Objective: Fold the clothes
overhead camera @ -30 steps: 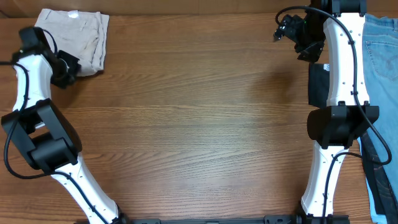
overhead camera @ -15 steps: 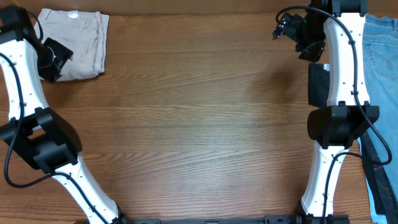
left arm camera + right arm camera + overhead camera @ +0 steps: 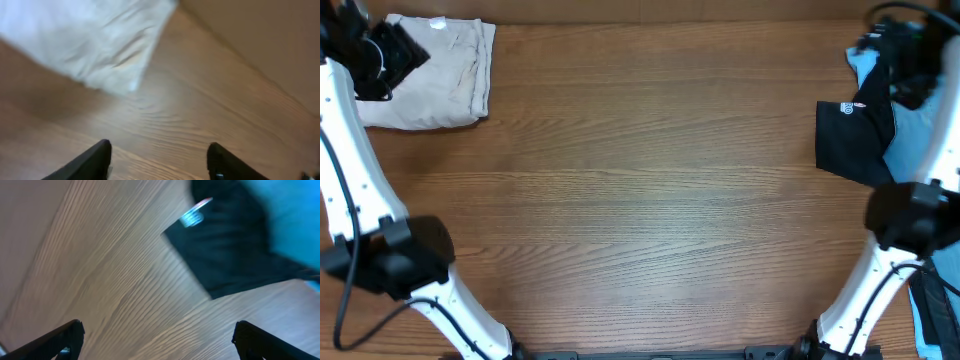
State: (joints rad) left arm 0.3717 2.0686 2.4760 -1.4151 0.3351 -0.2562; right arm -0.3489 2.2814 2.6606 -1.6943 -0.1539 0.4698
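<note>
I logged left end effector (image 3: pixel 159 149) wide, khaki garment (image 3: pixel 100 45) ahead-left of it; right end effector (image 3: pixel 157 330) wide, black shirt (image 3: pixel 235 245) ahead-right.

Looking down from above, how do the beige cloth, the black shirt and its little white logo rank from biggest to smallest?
1. Beige cloth
2. Black shirt, partly covered
3. White logo, by far the smallest

L arm stretched toward far-left corner; left gripper (image 3: pixel 159 161) fingers apart, nothing btwn. R arm extended along far right; right gripper (image 3: pixel 160 339) spread wide, empty.
</note>
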